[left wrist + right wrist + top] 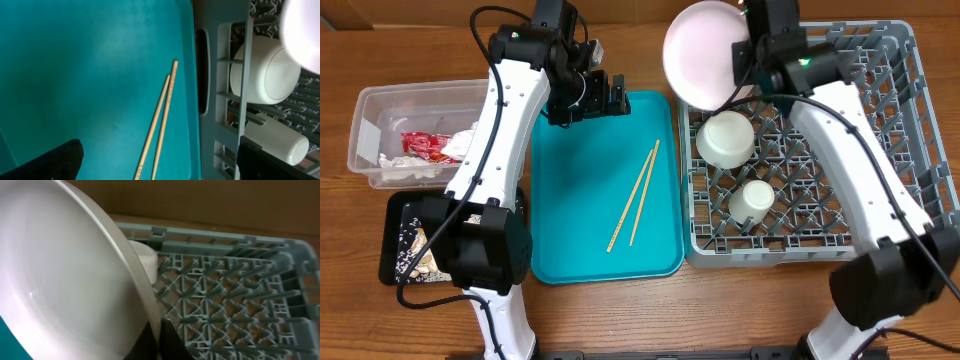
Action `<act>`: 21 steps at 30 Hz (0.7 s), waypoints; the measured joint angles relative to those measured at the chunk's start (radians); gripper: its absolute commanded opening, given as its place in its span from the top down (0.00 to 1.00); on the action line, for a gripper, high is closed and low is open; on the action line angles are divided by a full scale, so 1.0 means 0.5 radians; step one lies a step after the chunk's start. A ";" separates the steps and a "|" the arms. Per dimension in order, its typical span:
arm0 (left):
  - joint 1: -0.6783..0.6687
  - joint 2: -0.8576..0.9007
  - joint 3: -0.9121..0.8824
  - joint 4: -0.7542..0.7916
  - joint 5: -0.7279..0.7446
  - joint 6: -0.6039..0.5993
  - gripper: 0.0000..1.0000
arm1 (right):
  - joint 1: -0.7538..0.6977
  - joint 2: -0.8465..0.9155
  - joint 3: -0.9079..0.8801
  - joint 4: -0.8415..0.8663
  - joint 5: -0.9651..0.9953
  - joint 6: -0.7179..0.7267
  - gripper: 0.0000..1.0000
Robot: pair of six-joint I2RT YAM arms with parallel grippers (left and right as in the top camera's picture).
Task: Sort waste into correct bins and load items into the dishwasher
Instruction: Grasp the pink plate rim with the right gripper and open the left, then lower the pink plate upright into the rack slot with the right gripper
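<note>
Waste binned: wrapper point(425, 147) in clear tub point(368, 110), scraps point(415, 250) in black tray point(392, 215). Bowl point(725, 138) and cup point(755, 197) racked. Right gripper point(748, 62) clamps plate point(705, 52) above dish rack's point(790, 258) far-left corner. Left gripper point(605, 98) wide open, empty; chopsticks point(633, 195) lie on teal tray point(570, 200), outstanding.

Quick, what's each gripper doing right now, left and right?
Left gripper: open, holding nothing.
Right gripper: closed on the white plate.

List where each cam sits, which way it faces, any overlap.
Overhead: above table, facing straight down; teal tray, rack, left arm, right arm.
Left wrist: on left arm, facing down at chopsticks; left claw open, fingertips at bottom corners.
Right wrist: on right arm, facing across rack; right claw grips plate.
Shared: overhead, left wrist both show chopsticks, bowl.
</note>
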 measured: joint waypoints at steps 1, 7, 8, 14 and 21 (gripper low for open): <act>0.000 0.000 0.000 0.001 -0.001 0.000 0.00 | 0.000 -0.034 0.008 -0.019 0.029 0.002 0.96; 0.000 0.000 0.000 0.000 0.000 0.000 0.00 | 0.000 -0.216 0.043 -0.250 0.369 0.051 0.96; 0.000 0.000 0.000 0.001 -0.001 -0.001 0.00 | 0.000 -0.223 0.044 -0.292 0.422 0.053 0.96; 0.000 0.000 0.000 0.001 0.000 -0.001 0.00 | -0.059 -0.223 0.044 -0.437 0.654 0.053 0.96; 0.000 0.000 0.000 0.001 -0.001 0.000 0.00 | -0.210 -0.223 0.044 -0.529 0.800 0.021 0.96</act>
